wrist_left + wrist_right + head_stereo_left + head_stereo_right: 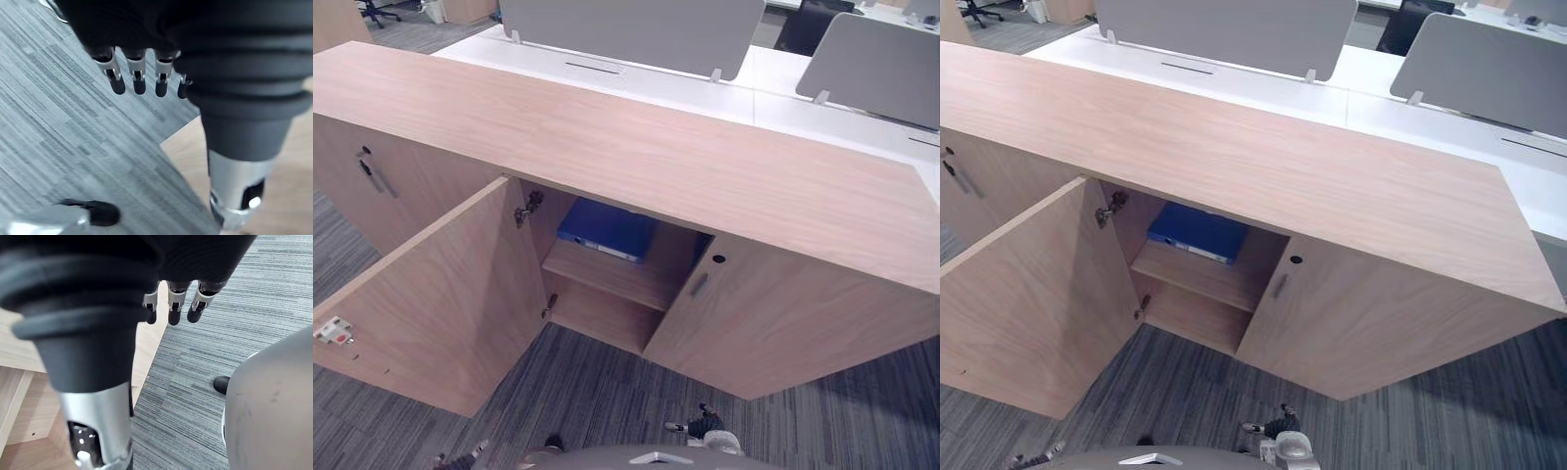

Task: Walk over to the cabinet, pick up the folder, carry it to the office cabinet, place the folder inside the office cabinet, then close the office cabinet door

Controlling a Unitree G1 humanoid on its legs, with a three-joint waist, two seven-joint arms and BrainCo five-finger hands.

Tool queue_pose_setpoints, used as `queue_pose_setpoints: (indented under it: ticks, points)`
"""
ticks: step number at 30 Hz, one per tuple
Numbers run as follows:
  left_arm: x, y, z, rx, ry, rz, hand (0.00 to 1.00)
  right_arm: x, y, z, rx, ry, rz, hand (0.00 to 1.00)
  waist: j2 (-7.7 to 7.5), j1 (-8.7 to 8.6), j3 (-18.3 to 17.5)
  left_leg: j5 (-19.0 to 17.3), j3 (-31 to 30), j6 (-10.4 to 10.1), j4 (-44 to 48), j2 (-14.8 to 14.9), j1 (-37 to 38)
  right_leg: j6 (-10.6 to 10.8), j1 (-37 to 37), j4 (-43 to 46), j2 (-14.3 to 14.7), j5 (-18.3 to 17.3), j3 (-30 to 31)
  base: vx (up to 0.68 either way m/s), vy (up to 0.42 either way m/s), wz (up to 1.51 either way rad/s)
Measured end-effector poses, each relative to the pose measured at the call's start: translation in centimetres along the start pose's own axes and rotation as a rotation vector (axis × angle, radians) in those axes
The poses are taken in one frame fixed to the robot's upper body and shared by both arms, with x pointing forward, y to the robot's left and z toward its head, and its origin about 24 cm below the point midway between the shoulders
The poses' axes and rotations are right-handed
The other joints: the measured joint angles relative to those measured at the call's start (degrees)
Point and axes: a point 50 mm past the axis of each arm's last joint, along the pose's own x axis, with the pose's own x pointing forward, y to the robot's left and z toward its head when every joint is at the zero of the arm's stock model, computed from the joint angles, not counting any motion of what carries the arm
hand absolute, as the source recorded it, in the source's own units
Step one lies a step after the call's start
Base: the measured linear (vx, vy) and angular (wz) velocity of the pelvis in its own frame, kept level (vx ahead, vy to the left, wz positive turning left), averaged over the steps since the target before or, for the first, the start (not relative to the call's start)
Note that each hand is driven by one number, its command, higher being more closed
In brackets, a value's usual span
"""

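Now the blue folder (607,230) lies on the upper shelf (617,279) of the office cabinet (705,166), well ahead of both hands. The left hand (139,81) and right hand (173,308) hang loose-fingered and empty. The left hand is probably best laid flat behind the open door (431,294) to push it steadily shut.

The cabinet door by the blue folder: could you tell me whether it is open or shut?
Open: the door stands swung out, and the blue folder shows on the shelf inside.

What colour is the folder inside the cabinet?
The folder is blue, clearest in the left eye view.
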Motion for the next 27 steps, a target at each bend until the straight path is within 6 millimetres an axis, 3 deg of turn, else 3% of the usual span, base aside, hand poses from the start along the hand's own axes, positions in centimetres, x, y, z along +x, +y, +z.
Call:
queue_pose_setpoints:
  ticks: [6,11,13,18,19,22,24,27]
  points:
    - [-0.2,-1.0,-0.6,0.250,0.002,-0.102,0.00,0.2,0.1,0.4,-0.051,-0.013,0.040,0.00,0.58,-0.43,-0.2,-0.8,2.1,0.1,0.0,-0.1,-0.1,0.2,-1.7,0.0,0.0,0.2,2.3,0.02,0.013,-0.19]
    - [0.1,-1.1,0.1,0.322,-0.005,-0.103,0.00,0.4,-0.1,0.9,-0.109,-0.025,0.057,0.00,1.29,-0.61,-0.2,-1.1,2.6,0.3,0.0,-0.3,-0.2,1.0,-1.7,-0.7,0.0,0.7,2.7,0.07,-0.003,-0.06]
    - [0.4,-0.2,0.6,0.332,-0.015,-0.078,0.00,0.5,-0.4,1.3,-0.114,-0.034,0.050,0.00,1.64,-0.70,0.0,-1.1,2.6,0.2,0.1,-0.3,-0.1,0.9,-1.6,-0.9,0.0,0.7,2.7,0.02,-0.008,-0.01]
    - [1.9,6.6,2.6,0.280,-0.026,0.114,0.00,0.7,-0.7,2.1,-0.148,-0.058,0.049,0.00,2.05,-0.87,0.1,-1.2,2.6,0.1,0.0,-0.1,0.0,0.9,-1.5,-0.9,0.2,0.7,2.7,-0.01,-0.025,0.00]
    - [2.2,10.0,3.7,0.276,-0.038,0.208,0.00,0.7,-0.6,2.1,-0.156,-0.060,0.053,0.00,2.06,-0.50,0.1,-1.2,2.5,0.1,0.0,-0.1,0.0,0.9,-1.4,-0.9,0.2,0.8,2.5,-0.04,-0.024,0.02]
    - [2.1,14.4,6.0,0.283,-0.082,0.329,0.00,0.6,-0.1,2.2,-0.183,-0.067,0.070,0.00,2.04,0.14,0.1,-1.2,2.4,0.1,0.0,-0.1,0.0,0.7,-1.4,-0.9,0.1,0.8,2.4,-0.05,-0.021,0.03]
    - [1.9,16.0,7.6,0.285,-0.123,0.381,0.00,0.6,0.1,2.2,-0.190,-0.072,0.078,0.00,2.08,0.53,0.2,-1.1,2.1,0.2,0.0,-0.2,0.0,0.7,-1.2,-0.8,0.0,0.8,2.2,-0.04,-0.013,0.05]
    - [1.9,16.5,9.0,0.293,-0.153,0.398,0.00,0.5,0.4,2.1,-0.211,-0.077,0.090,0.00,2.17,0.76,0.2,-1.1,1.6,0.2,0.0,-0.4,0.0,0.2,-0.5,-0.8,-0.1,0.4,1.8,-0.05,-0.016,0.09]
